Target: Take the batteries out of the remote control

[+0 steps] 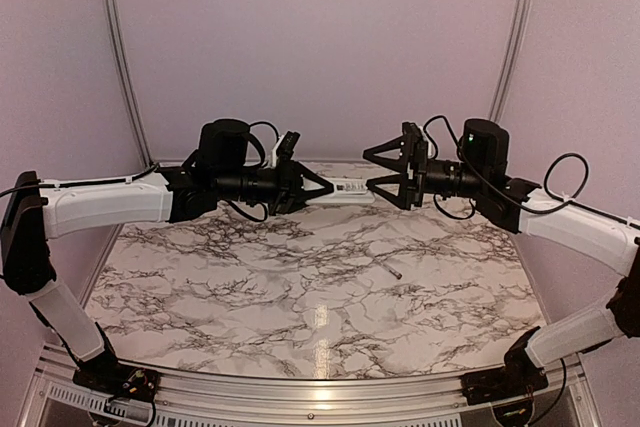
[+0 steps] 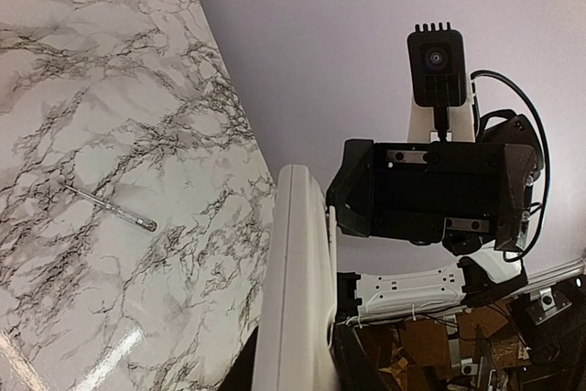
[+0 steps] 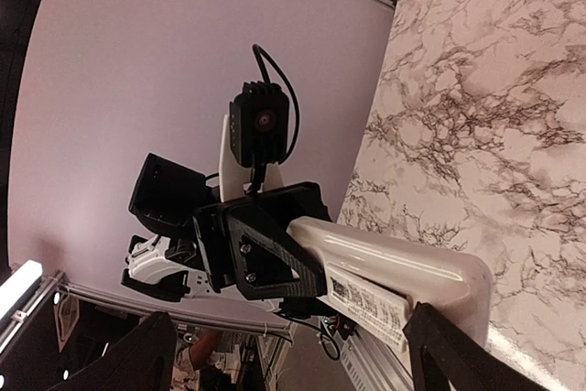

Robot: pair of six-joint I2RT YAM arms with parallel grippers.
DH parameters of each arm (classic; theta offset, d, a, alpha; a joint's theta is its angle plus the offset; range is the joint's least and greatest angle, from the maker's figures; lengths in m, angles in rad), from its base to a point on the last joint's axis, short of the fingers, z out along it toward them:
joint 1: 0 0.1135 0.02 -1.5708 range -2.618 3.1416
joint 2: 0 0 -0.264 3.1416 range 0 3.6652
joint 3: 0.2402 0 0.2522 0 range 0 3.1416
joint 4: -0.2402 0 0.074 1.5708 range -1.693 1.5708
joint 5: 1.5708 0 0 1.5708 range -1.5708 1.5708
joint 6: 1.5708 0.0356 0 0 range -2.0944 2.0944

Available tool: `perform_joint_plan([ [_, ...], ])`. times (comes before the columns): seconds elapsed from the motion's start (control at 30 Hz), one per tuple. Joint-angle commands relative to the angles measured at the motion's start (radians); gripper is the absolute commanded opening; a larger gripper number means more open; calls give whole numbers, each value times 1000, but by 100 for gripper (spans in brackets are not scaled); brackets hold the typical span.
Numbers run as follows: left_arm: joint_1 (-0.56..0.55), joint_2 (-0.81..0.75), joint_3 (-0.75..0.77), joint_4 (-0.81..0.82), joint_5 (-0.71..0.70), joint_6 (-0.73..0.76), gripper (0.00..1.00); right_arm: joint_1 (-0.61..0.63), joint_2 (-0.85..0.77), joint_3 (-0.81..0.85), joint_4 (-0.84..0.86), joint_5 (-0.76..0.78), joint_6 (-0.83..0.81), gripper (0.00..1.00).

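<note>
Aloft, left jaws clamp the remote control (image 1: pixel 342 189) (right jaws gaping at its end), grey rod (image 1: pixel 392 270) below.

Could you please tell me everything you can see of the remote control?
The remote control is a slim white bar of glossy-looking plastic with rounded corners and a printed label on one face. It is held level above the marble-patterned table, with one end clamped in the left gripper. The other end lies close to one finger of the open right gripper; contact is unclear.
</note>
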Motion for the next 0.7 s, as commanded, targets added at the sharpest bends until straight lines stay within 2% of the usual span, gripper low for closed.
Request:
perform_joint_plan([
  [0.0, -57, -16, 33, 125, 50, 50, 0, 61, 16, -15, 17, -127, 66, 86],
  [0.67, -46, -15, -12, 27, -10, 104, 0, 61, 27, -64, 115, -130, 145, 87],
])
